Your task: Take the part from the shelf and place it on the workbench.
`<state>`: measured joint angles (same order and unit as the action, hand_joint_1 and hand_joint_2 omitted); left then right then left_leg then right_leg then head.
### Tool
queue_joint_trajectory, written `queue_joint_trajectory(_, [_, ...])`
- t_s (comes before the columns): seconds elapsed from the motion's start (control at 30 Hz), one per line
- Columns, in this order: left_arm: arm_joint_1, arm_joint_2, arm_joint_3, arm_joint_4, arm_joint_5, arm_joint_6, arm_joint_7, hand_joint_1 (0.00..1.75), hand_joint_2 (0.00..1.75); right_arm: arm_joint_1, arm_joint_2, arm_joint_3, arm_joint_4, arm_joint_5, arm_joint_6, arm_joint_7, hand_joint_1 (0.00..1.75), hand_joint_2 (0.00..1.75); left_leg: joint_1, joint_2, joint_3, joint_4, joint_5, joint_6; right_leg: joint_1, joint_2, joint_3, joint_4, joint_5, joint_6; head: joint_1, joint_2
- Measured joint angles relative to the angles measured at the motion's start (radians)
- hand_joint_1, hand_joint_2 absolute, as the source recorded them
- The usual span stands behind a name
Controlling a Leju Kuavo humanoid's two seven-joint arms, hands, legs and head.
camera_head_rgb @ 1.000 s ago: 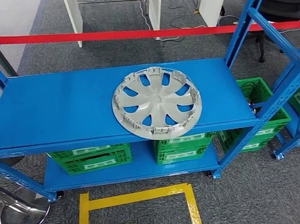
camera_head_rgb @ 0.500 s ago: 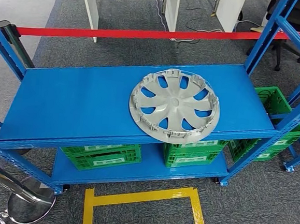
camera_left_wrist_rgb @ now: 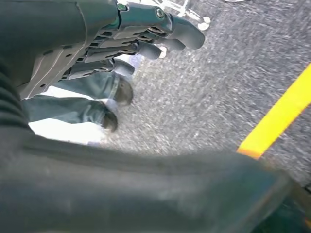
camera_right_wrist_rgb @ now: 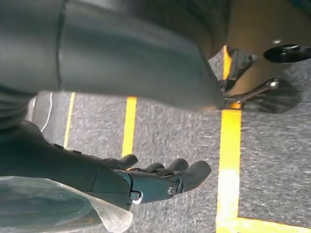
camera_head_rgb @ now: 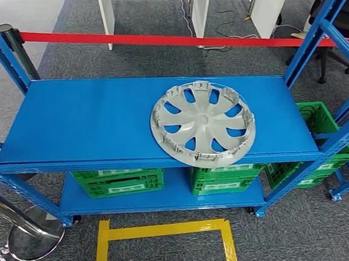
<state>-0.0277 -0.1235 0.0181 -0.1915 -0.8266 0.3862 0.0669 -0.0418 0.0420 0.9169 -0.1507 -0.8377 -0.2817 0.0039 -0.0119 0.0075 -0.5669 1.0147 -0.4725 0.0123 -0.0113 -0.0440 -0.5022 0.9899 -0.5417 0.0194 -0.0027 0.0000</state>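
Note:
The part is a round grey wheel cover (camera_head_rgb: pixel 203 122) with curved spokes. It lies flat on the top board of a blue metal shelf (camera_head_rgb: pixel 86 120), right of the middle, its near rim over the front edge. My left hand (camera_left_wrist_rgb: pixel 121 41) hangs over grey carpet with its fingers stretched out and nothing in them. Above carpet with yellow floor tape, my right hand (camera_right_wrist_rgb: pixel 146 177) also hangs with straight fingers and holds nothing.
Green crates (camera_head_rgb: pixel 116 180) stand on the shelf's lower board, with more (camera_head_rgb: pixel 317 126) at the right. A red barrier tape (camera_head_rgb: pixel 170 41) runs behind the shelf. A chrome post base (camera_head_rgb: pixel 34 237) stands at the lower left. Yellow tape (camera_head_rgb: pixel 165 229) marks a square on the carpet before the shelf. A person's shoes (camera_left_wrist_rgb: pixel 117 104) stand near my left hand.
The whole picture shifted between one second and half a second ago, so the camera turned; the shelf and wheel cover now sit further right. Since then nothing has moved.

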Motion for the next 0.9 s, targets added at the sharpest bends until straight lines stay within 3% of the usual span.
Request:
queue_joint_trajectory(0.6, [0.0,-0.001,0.004,0.0,-0.005,-0.012,-0.009,0.0,0.0,0.004,0.0,-0.009,0.0,0.029,0.019,-0.019,0.0,0.0,0.001,0.0,0.001,0.0,0.0,0.0,0.001,0.0,0.006,0.0,0.0,0.0,0.0,0.0])
queue_joint_trajectory(0.87, [0.001,-0.001,0.004,0.0,-0.022,-0.012,0.007,0.0,0.0,0.006,0.0,-0.009,0.0,0.021,0.018,0.016,0.0,0.0,0.001,0.0,0.001,0.0,0.0,0.0,0.001,0.0,0.007,0.0,0.0,0.0,0.0,0.0])
queue_joint_trajectory(0.9, [0.001,-0.001,0.004,0.0,-0.022,-0.012,0.007,0.0,0.44,0.006,0.0,-0.009,0.0,0.021,0.017,0.018,0.0,0.0,0.001,0.0,0.001,0.0,0.0,0.0,0.001,0.0,0.007,0.0,0.0,0.0,0.0,0.0])
